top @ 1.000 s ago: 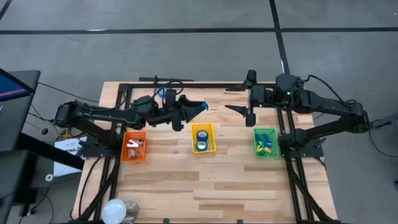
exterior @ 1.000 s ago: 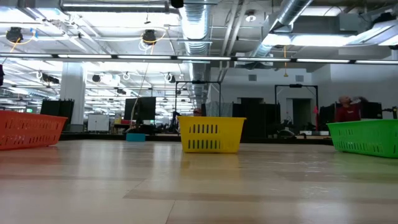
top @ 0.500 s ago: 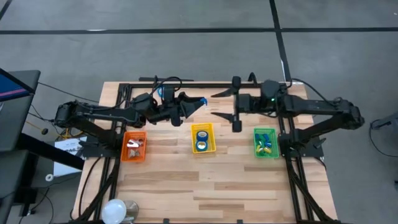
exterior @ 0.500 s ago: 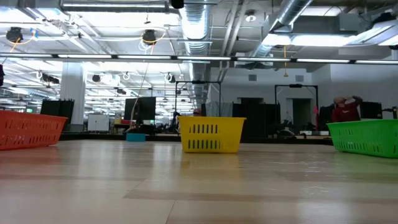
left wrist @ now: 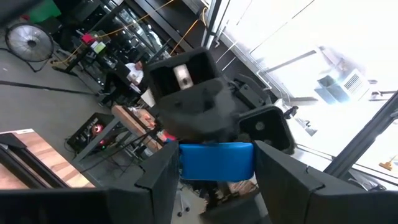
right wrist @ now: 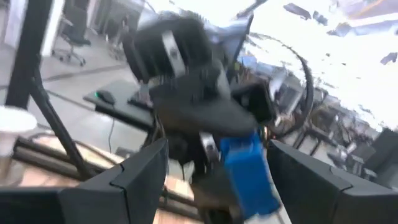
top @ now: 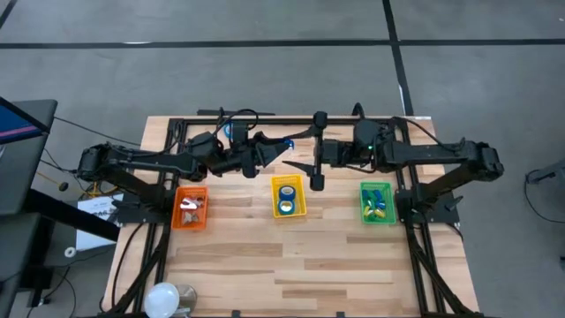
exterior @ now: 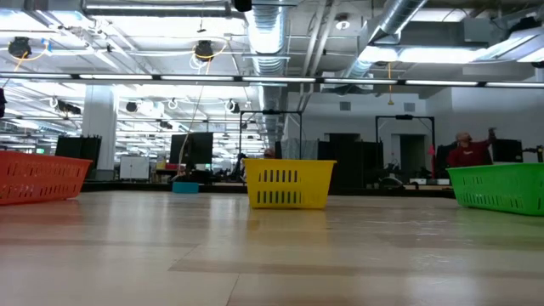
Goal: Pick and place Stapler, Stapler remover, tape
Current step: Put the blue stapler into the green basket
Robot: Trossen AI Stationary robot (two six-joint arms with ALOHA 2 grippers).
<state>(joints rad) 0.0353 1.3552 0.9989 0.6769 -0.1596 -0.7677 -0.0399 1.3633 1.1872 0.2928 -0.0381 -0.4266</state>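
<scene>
High over the table's far middle, my left gripper (top: 279,147) is shut on a small blue blocky piece (top: 285,143), perhaps a stapler. My right gripper (top: 301,150) faces it from the right, open, with one finger on the far side and one on the near side of the piece, touching nothing. In the right wrist view the blue piece (right wrist: 249,168) shows ahead, between my own fingers. Blue tape rolls (top: 286,196) lie in the yellow basket (top: 301,201). Pale stapler removers (top: 189,208) lie in the orange basket (top: 177,219). Blue and yellow pieces (top: 375,201) lie in the green basket (top: 364,215). My left gripper pinches the blue piece between its two fingers, which bear on its two opposite ends (left wrist: 186,163). The fingers come about level from the table's left. The piece spans the gap between them and is lifted well clear of the table.
The three baskets stand in a row across the table's middle: orange (exterior: 38,177), yellow (exterior: 289,183) and green (exterior: 501,187). Black frame rails (top: 265,121) run along the table's edges. A round lamp (top: 163,299) sits at the near left corner. A person (exterior: 466,151) is in the room behind.
My right gripper has moved toward the table's left and a little down, up to my left gripper, and has rolled somewhat. Its open fingers now stand on either side of the blue piece. The left gripper and the piece have kept their place.
</scene>
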